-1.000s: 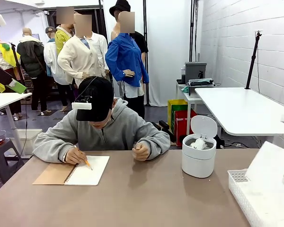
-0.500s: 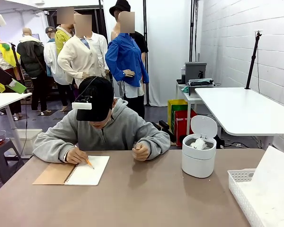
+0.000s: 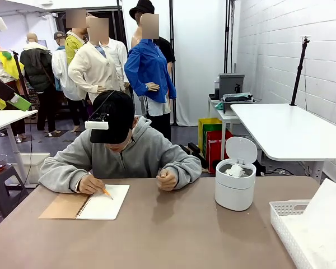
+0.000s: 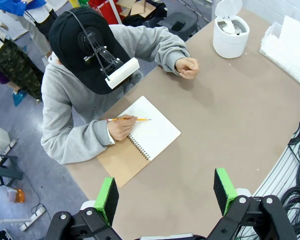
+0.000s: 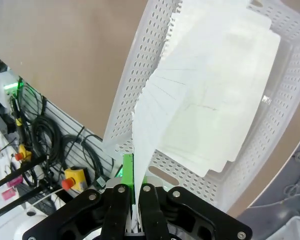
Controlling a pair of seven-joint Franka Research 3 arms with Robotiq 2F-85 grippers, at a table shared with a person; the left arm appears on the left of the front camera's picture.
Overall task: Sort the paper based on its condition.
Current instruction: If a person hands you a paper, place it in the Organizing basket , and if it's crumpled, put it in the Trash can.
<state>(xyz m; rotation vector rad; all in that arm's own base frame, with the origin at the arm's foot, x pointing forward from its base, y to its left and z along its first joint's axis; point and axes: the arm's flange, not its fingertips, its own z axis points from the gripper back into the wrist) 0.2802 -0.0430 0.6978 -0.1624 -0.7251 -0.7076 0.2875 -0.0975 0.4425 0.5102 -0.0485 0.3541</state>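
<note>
**Right wrist view.** The right gripper [image 5: 134, 212] has its jaws fully closed, pinching the lower edge of 1 smooth sheet of paper [image 5: 152, 115]. The sheet rises toward 12 o'clock over a white perforated basket [image 5: 124, 100], in which more flat sheets [image 5: 230, 100] lie.

**Front view.** The basket sits at the 4 o'clock corner of the table [image 3: 168, 235], with the held sheet tilted above it. A white bin [image 3: 234, 193], lid up, stands at 2 o'clock and holds crumpled wads [image 3: 234, 168]. At 10 o'clock a person's hand [image 3: 88, 184] holds a pencil on a spiral notebook [image 3: 103, 204].

**Left wrist view.** The left gripper [image 4: 165, 197] hangs above the table, jaws spread wide with nothing between them.
</note>
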